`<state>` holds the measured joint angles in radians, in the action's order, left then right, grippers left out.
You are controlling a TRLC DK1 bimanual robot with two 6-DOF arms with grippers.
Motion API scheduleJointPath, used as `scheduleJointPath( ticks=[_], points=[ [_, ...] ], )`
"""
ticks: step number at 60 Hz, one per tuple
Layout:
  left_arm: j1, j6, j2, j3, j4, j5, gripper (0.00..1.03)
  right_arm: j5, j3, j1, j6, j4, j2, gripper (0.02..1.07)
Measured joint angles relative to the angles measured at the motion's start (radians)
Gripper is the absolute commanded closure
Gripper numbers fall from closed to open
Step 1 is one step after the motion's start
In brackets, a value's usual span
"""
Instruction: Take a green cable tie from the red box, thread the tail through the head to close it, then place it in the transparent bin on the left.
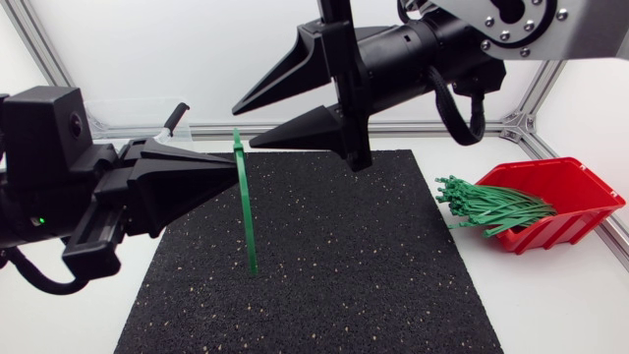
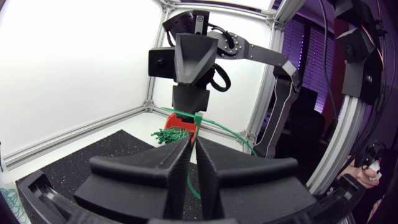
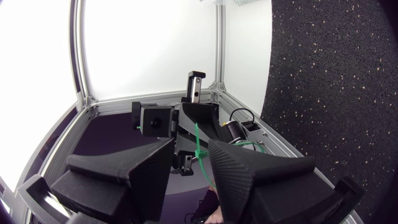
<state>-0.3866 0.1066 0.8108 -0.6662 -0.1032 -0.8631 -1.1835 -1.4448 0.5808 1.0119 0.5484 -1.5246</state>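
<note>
A green cable tie [image 1: 246, 216] stands upright over the black mat [image 1: 373, 275]. My left gripper [image 1: 233, 163] is shut on it near its upper end. In the left wrist view the tie's head [image 2: 198, 118] pokes out just beyond the closed left gripper [image 2: 193, 143], and its tail curves away to one side. My right gripper [image 1: 243, 128] hangs open just ahead, its fingers on either side of the tie's top without touching it. The right wrist view shows the tie [image 3: 199, 152] in the gap of the right gripper [image 3: 191, 144].
The red box [image 1: 575, 187] sits at the mat's right edge with a bundle of green ties [image 1: 491, 206] sticking out of it. The same red box [image 2: 177, 117] lies under my right gripper in the left wrist view. An aluminium frame borders the table.
</note>
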Motion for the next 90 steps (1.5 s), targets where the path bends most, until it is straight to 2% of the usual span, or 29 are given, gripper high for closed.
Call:
scheduleJointPath(
  ticks=[5, 11, 18, 22, 31, 36, 38, 57, 76, 90],
  points=[
    [-0.002, -0.003, 0.000, 0.000, 0.000, 0.000, 0.93, -0.002, 0.003, 0.000, -0.012, 0.000, -0.008, 0.63],
    [-0.005, -0.003, 0.000, 0.000, 0.000, 0.000, 0.93, -0.003, 0.011, 0.000, -0.020, 0.000, -0.009, 0.71],
    [-0.016, -0.003, 0.000, 0.000, 0.001, 0.000, 0.93, -0.005, 0.015, 0.006, -0.026, 0.000, -0.009, 0.72],
    [-0.016, -0.003, 0.000, 0.000, 0.001, 0.001, 0.93, -0.010, 0.019, 0.011, -0.027, 0.000, -0.009, 0.82],
    [-0.016, -0.003, 0.000, 0.000, 0.001, 0.006, 0.93, -0.010, 0.022, 0.024, -0.033, 0.000, -0.009, 0.83],
    [-0.016, -0.003, 0.000, 0.000, 0.001, 0.007, 0.93, -0.010, 0.025, 0.031, -0.033, -0.001, -0.009, 0.98],
    [-0.016, -0.003, 0.000, 0.000, 0.001, 0.007, 0.94, -0.008, 0.027, 0.033, -0.033, 0.000, -0.009, 1.01],
    [-0.029, -0.003, -0.001, 0.000, 0.003, 0.014, 0.94, 0.021, 0.034, 0.032, -0.033, -0.008, -0.002, 1.01],
    [-0.152, -0.003, -0.065, 0.012, 0.055, 0.121, 0.94, 0.032, 0.033, 0.010, -0.033, -0.030, -0.002, 1.01],
    [-0.180, -0.004, -0.077, 0.012, 0.070, 0.159, 0.93, 0.032, 0.034, 0.001, -0.033, -0.030, -0.001, 1.01]
  ],
)
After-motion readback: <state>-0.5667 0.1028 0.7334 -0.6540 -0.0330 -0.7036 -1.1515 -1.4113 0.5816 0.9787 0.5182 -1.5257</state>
